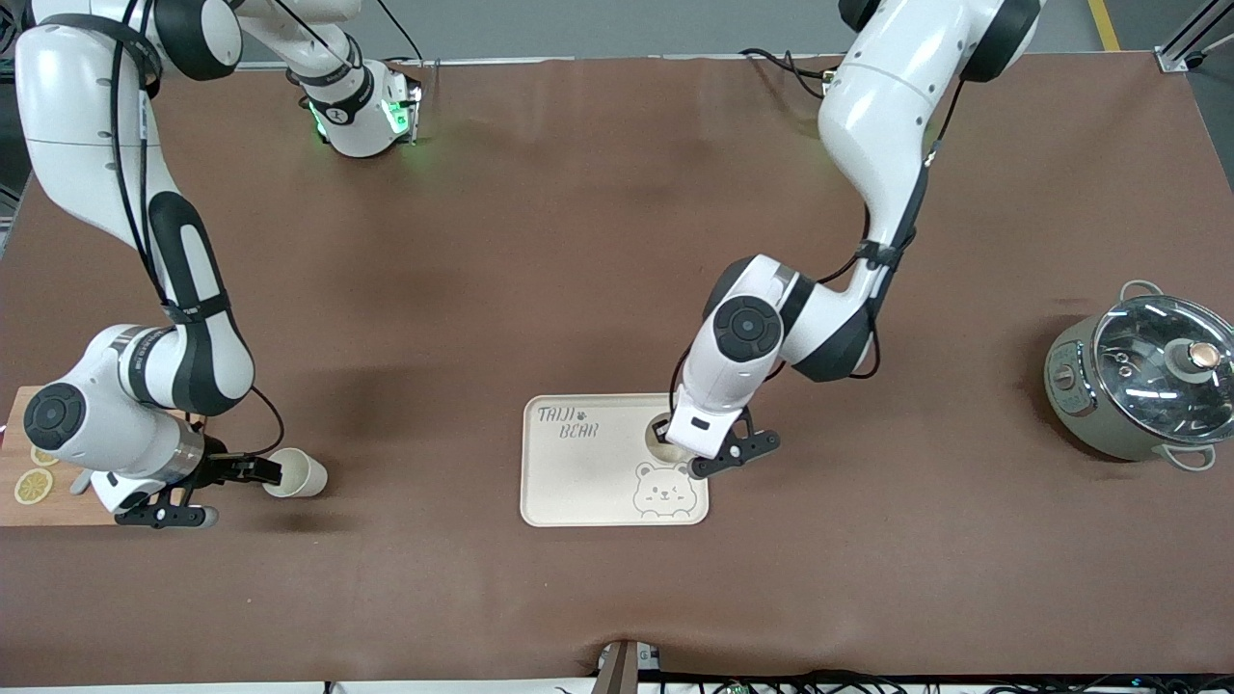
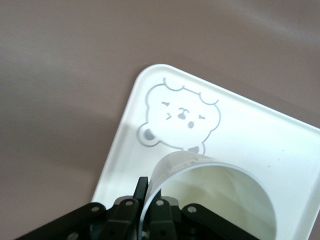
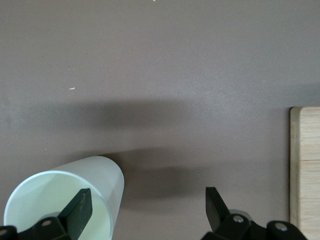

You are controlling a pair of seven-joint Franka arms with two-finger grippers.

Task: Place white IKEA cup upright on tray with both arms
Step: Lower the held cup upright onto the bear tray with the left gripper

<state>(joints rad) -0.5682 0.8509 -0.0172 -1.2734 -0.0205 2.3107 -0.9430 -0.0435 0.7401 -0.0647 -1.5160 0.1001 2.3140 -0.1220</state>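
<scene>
The cream tray point(image 1: 578, 482) with "TAIJI BEAR" lettering lies at the middle of the table. My left gripper point(image 1: 675, 440) is over its corner near the bear face, shut on the rim of an upright white cup point(image 1: 657, 431). The left wrist view shows the fingers point(image 2: 143, 186) pinching the cup's wall point(image 2: 215, 200) over the tray point(image 2: 260, 130). I cannot tell whether the cup touches the tray. A second white cup point(image 1: 299, 474) lies on its side toward the right arm's end. My right gripper point(image 1: 241, 494) is open, with one finger point(image 3: 80, 210) in this cup's mouth point(image 3: 65, 195).
A wooden cutting board point(image 1: 29, 482) with lemon slices lies under the right wrist, and its edge shows in the right wrist view point(image 3: 305, 170). A steel pot with a glass lid point(image 1: 1147, 386) stands toward the left arm's end.
</scene>
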